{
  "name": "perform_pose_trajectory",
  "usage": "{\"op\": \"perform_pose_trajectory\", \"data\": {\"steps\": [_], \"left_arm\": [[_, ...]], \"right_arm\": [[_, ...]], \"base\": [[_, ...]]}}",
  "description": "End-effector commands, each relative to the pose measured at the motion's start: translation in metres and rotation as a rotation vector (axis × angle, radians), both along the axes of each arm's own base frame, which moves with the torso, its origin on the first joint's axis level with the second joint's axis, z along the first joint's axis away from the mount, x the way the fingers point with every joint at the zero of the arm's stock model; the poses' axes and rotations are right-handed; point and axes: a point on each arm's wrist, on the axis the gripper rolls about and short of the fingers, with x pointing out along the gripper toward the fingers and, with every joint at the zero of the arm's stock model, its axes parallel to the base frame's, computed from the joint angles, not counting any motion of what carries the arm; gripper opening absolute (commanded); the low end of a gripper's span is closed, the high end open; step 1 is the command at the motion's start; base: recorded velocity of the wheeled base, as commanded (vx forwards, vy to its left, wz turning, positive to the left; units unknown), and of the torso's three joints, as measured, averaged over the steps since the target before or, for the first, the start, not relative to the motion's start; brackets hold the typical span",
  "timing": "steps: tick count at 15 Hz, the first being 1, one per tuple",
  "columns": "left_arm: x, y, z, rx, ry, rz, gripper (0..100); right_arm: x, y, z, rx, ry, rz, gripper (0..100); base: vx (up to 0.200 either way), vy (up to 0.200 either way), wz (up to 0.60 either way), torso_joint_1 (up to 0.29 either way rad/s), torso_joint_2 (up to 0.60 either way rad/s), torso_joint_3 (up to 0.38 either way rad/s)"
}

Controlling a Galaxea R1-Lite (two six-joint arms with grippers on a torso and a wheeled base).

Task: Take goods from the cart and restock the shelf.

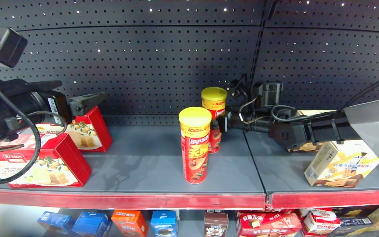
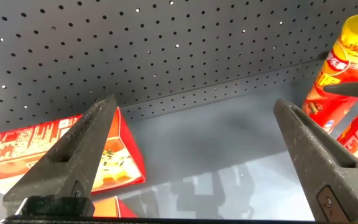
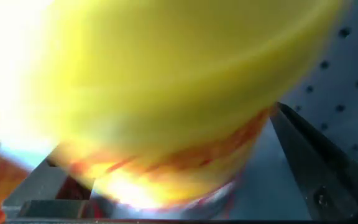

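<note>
At frame centre the right tool (image 1: 219, 124) straddles the rear can (image 1: 213, 98), upright on the shelf (image 1: 137, 164) just behind the front can (image 1: 195, 148), seemingly to line them up; it does not grip, and the left tool (image 2: 194, 102) gapes empty at left.

chip can (image 1: 213, 110): glossy print, smooth plastic lid | shelf (image 1: 137, 161): matt painted metal

Yellow-lidded chip can (image 3: 166, 81), blurred and very near, between the open dark fingers (image 3: 316, 168) of the right gripper (image 3: 166, 134), not gripped; perforated back panel (image 3: 353, 68) just behind.
</note>
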Motion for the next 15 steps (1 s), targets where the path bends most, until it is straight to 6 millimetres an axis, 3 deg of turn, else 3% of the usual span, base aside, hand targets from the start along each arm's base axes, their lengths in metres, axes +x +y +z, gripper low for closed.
{"op": "perform_pose_trajectory", "data": {"steps": [1, 15], "left_arm": [[0.001, 0.000, 0.000, 0.000, 0.002, 0.000, 100], [0.016, -0.003, -0.008, 0.005, 0.029, 0.000, 100]], "right_arm": [[-0.013, -0.005, 0.009, 0.001, -0.003, 0.004, 100], [-0.058, -0.022, 0.023, -0.009, 0.018, 0.022, 100]], "base": [[0.000, 0.000, 0.00, 0.000, 0.00, 0.000], [0.000, 0.000, 0.00, 0.000, 0.00, 0.000]]}}
